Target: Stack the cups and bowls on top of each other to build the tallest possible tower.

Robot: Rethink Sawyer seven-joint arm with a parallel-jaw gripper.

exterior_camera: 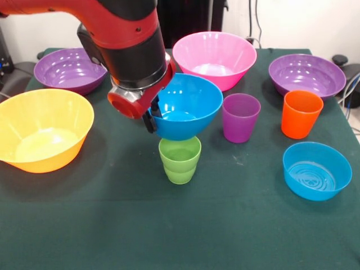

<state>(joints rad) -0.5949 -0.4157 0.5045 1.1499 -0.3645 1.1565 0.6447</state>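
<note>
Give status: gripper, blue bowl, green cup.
Gripper shut on medium blue bowl rim. Bowl tilted, its base at the mouth of the upright green cup; seated or not, cannot tell. Purple cup beside, apart.

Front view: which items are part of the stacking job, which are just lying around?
Job items:
- gripper, gripping the medium blue bowl by its rim, over the green cup
- purple cup, orange cup
- yellow-orange bowl, pink bowl, two purple bowls, shallow blue bowl

Lying about:
- cables at the table's right edge; nothing else loose on the green cloth
</note>
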